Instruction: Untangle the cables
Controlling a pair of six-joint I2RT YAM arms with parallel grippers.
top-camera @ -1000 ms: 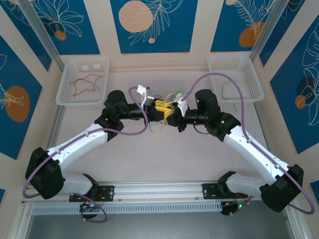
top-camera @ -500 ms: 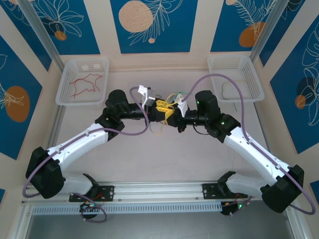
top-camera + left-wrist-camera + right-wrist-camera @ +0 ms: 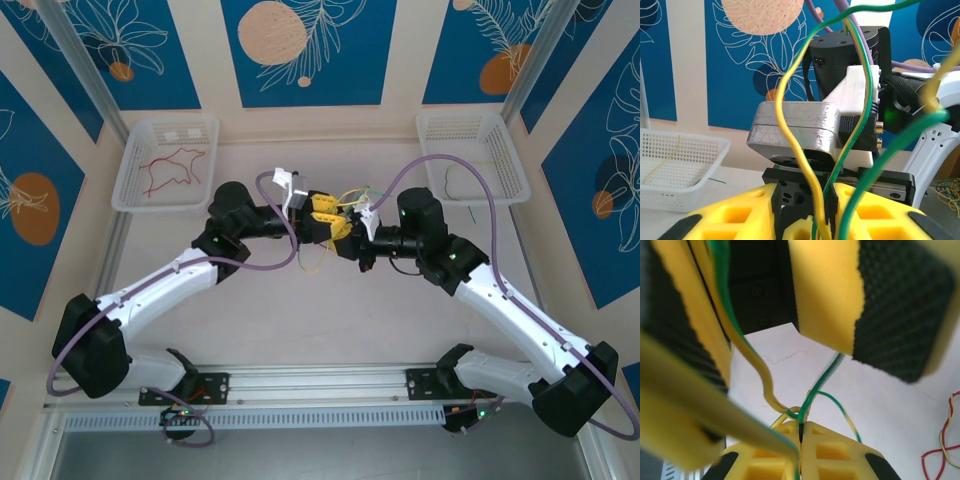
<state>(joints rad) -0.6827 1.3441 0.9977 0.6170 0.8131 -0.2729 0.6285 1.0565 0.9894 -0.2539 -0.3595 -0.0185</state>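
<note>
As the left claw (image 3: 810, 217) eases open, its jaws now stand parted around the yellow and green cables (image 3: 780, 107) rising between them, no longer pinching. Just beyond it, the right claw (image 3: 800, 434) stays clamped on the same cables and has drawn back slightly, so I'd guess the strands can now slide apart.

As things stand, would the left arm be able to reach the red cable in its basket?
Probably yes: the left gripper is open, the yellow and green cables merely pass through it, and nothing lies between it and the red cable in the left basket.
</note>
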